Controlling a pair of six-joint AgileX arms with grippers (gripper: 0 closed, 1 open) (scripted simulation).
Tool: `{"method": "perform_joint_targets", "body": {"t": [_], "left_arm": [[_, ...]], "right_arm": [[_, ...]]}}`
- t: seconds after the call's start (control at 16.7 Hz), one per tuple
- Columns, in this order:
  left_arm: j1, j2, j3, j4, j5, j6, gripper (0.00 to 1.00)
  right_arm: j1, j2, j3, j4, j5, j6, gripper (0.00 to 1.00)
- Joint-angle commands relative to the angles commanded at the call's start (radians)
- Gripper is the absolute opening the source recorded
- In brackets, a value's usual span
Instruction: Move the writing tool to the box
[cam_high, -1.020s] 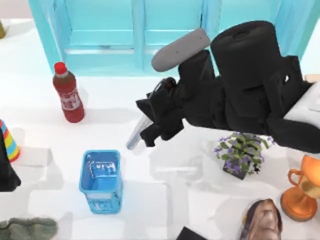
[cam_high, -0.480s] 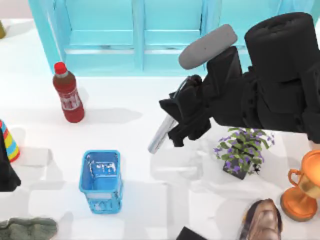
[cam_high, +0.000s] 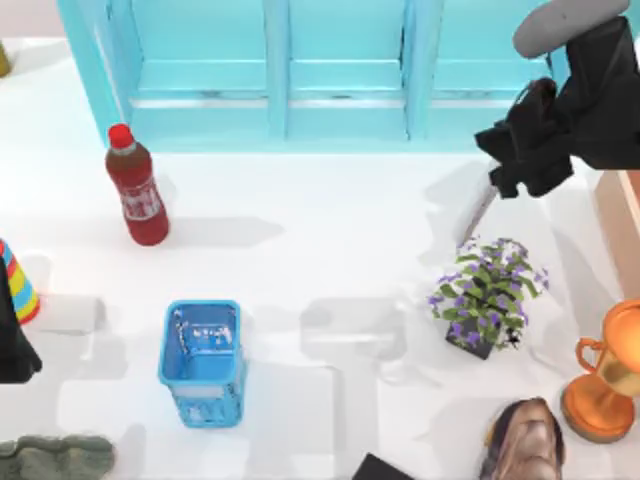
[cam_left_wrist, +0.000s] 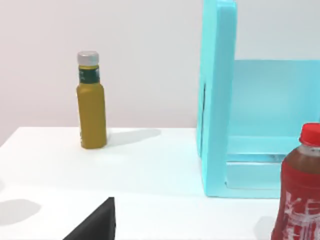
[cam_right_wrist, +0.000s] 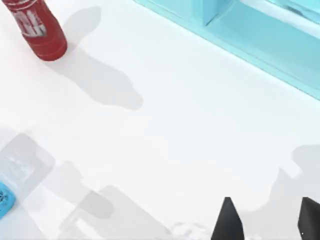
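Right gripper (cam_high: 512, 172): hovering over the right rear part of the surface (cam_high: 330, 230), jaws clenching the pen (cam_high: 479, 216) by its upper end, as the top view reads. Pen: hanging clear of the surface, long axis slanting from the jaws down toward the plant pot (cam_high: 486, 300). Box (cam_high: 612, 225): lying just to the right of the jaws at the surface's right edge, partly running out of the picture, its brown inside facing up. The coming move is turning on this: the box is sitting rightward of the pen and close by, with the right arm plainly the nearer one. Bottle (cam_high: 137, 190) and basket (cam_high: 203, 360): standing well apart to the left. Left arm (cam_high: 12, 345): parking at the left edge.
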Motion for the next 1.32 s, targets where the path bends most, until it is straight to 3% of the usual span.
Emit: {"method": "perform_joint_targets", "body": {"t": [0.36,0.6,1.08,1.32], "left_arm": [[0.0,0.0,0.0,0.0,0.0,0.0,1.0],[0.0,0.0,0.0,0.0,0.0,0.0,1.0],[0.0,0.0,0.0,0.0,0.0,0.0,1.0],[0.0,0.0,0.0,0.0,0.0,0.0,1.0]], "right_arm": [[-0.53,-0.091,0.088,-0.308,-0.118,-0.267,0.0],[-0.76,-0.145,0.107,-0.472,-0.169,-0.405,0.0],[-0.816,-0.159,0.103,-0.519,-0.178,-0.446,0.0],[-0.793,-0.151,0.014,-0.415,-0.161,-0.421,0.0]]}}
